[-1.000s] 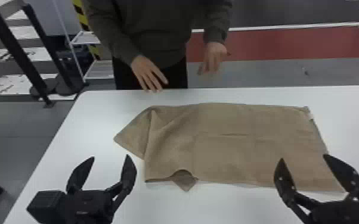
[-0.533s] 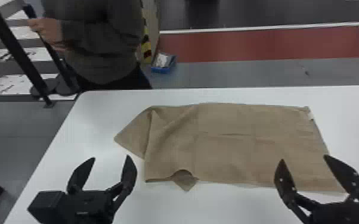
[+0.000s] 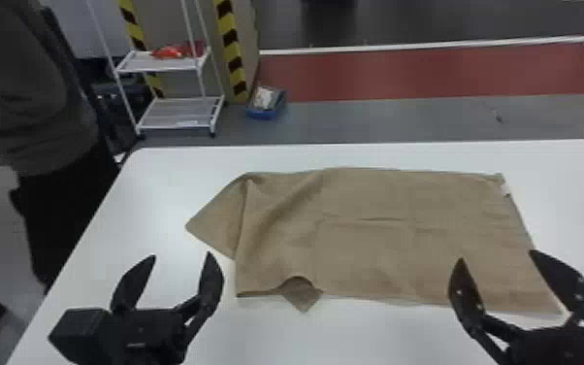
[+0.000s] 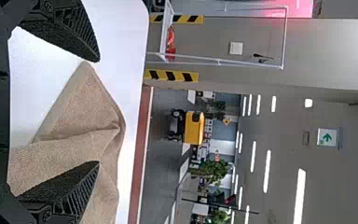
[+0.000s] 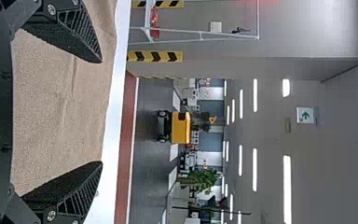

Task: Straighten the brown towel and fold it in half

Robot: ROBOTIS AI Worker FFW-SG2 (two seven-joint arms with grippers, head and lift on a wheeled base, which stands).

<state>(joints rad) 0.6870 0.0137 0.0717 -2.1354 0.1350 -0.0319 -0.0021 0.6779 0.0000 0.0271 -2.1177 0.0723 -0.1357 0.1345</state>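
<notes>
The brown towel, a wrinkled woven cloth, lies near the black, flat-fingered left gripper and its matching right gripper, both with fingers spread apart. A small pointed flap pokes from under its near edge. Farther out, its left end is creased and slanted, and a small white tag sits near its far right corner. Around it is the smooth white table.
</notes>
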